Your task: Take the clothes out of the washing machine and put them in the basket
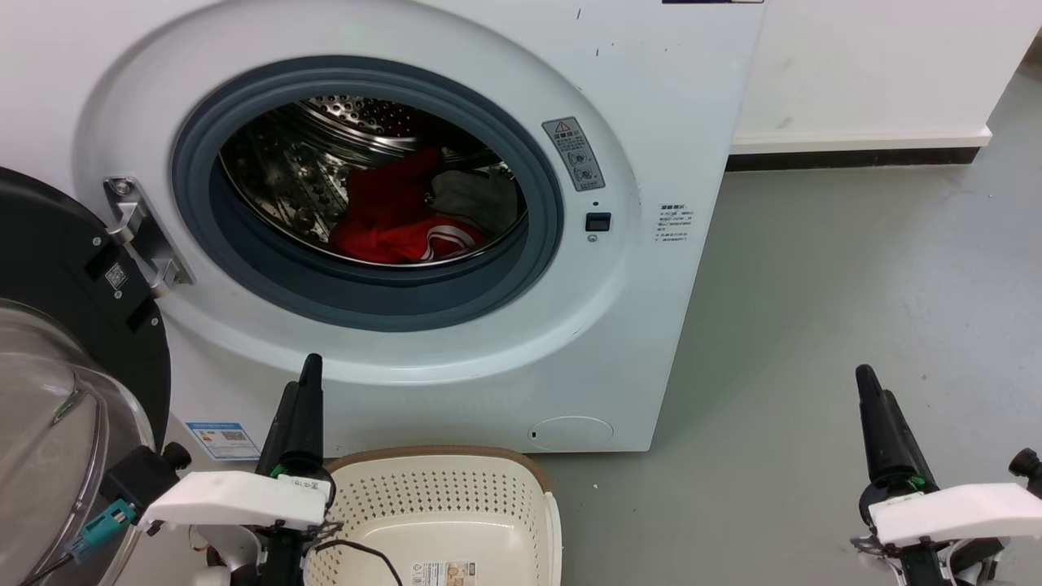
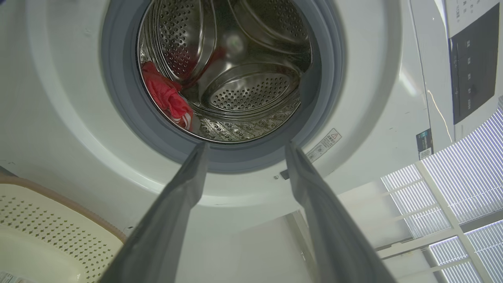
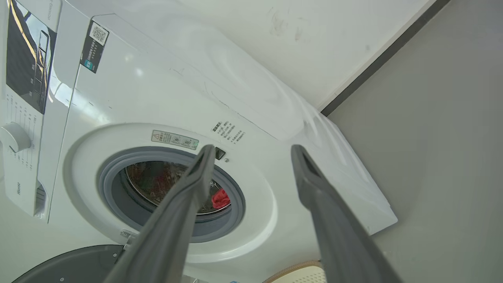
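The washing machine [image 1: 651, 122] stands with its round porthole open. In its steel drum lie the clothes: a bright red piece with white stripes [image 1: 391, 220] and a whitish-grey piece [image 1: 476, 199] behind it to the right. The red fabric [image 2: 167, 96] shows in the left wrist view and as a small patch [image 3: 220, 198] in the right wrist view. The cream basket [image 1: 440, 496] with a brown rim sits on the floor below the porthole. My left gripper [image 1: 309, 366] is open beside the basket's left edge, below the porthole. My right gripper [image 1: 864, 374] is open over the floor, right of the machine.
The machine's dark-framed glass door [image 1: 57, 268] hangs open at the left, its glass bulge [image 1: 49, 423] close to my left arm. Grey floor [image 1: 855, 268] stretches to the right, up to a white wall with a dark skirting [image 1: 855, 155]. A thin black cable [image 1: 358, 549] crosses the basket.
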Tool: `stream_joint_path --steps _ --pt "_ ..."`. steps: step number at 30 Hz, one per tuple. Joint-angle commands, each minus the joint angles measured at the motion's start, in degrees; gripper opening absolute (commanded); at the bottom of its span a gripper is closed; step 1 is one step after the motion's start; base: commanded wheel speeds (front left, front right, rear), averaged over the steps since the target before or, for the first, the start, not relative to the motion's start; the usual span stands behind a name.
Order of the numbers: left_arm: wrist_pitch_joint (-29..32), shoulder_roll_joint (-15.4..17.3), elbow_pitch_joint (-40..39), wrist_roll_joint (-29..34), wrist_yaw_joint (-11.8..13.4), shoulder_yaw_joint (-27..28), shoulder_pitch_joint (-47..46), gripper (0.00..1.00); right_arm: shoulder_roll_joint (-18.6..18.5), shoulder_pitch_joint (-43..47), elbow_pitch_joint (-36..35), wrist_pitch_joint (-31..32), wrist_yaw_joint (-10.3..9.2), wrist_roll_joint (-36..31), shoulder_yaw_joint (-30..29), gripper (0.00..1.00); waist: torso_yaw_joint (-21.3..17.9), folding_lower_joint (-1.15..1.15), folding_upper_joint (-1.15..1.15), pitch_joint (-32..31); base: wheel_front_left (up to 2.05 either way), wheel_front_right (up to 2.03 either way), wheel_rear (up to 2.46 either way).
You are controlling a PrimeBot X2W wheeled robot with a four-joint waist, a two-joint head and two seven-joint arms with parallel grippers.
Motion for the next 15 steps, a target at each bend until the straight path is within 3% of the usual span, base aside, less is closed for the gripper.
stream_joint_path --steps 1,15 --pt "-0.7 0.1 -1.4 3.5 0.2 -0.3 -1.6 1.0 -0.1 -0.2 -1.5 -0.8 0.0 -3.6 0.2 1.0 0.0 0.0 0.0 -0.1 0.0 0.0 0.0" --pt "-3.5 0.6 -1.9 18.5 0.4 -1.7 -1.8 1.0 -0.1 1.5 -4.0 -1.3 0.0 -18.7 0.9 1.0 0.2 0.0 0.0 -0.4 0.0 0.0 0.0"
